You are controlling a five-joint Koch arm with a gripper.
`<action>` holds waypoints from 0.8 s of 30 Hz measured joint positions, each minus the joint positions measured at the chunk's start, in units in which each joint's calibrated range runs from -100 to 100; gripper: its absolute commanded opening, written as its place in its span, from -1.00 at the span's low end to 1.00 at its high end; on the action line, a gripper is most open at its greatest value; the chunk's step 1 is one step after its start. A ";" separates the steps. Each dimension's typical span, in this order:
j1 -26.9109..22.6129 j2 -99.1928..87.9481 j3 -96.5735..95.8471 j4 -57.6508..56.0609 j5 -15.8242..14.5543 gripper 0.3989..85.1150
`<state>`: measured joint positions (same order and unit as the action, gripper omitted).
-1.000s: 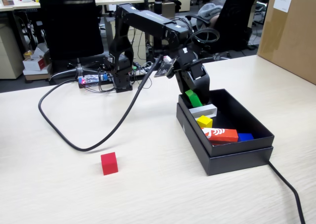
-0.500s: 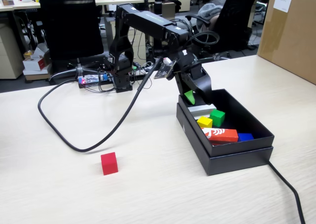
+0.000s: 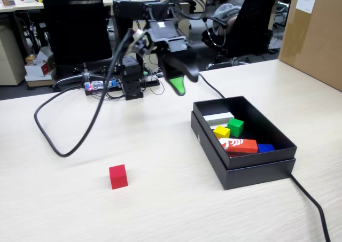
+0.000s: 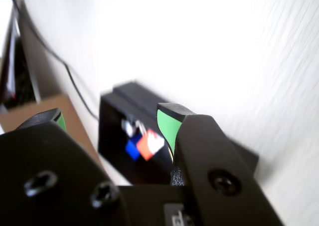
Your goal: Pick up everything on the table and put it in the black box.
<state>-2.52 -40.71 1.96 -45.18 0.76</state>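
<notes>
— Office chairs and desks crowd the background; out front, is the claw (image 3: 178, 85) carrying anything?

— No. It hangs in the air over the pale counter (image 3: 64, 210), jaws parted with nothing between them; the wrist view (image 4: 112, 123) shows a clear gap between the green-lined tips.

— Where are the cubes?

— The green cube (image 3: 235, 126) and yellow cube (image 3: 221, 131) lie inside the black box (image 3: 251, 167), beside a white bar (image 3: 218, 117), a red-and-white block (image 3: 238, 145) and a blue block (image 3: 265, 147).

— And the red one?

— The red cube (image 3: 118, 176) sits alone on the counter, well apart from the box. I'd judge the empty claw is free to go for it.
</notes>
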 measured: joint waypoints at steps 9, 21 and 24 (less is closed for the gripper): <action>8.74 15.28 -7.58 0.23 4.98 -0.02; 12.55 32.88 1.00 4.26 6.35 -0.03; 12.70 36.50 4.56 5.11 6.54 -0.03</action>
<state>10.18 -4.21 6.53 -40.07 7.30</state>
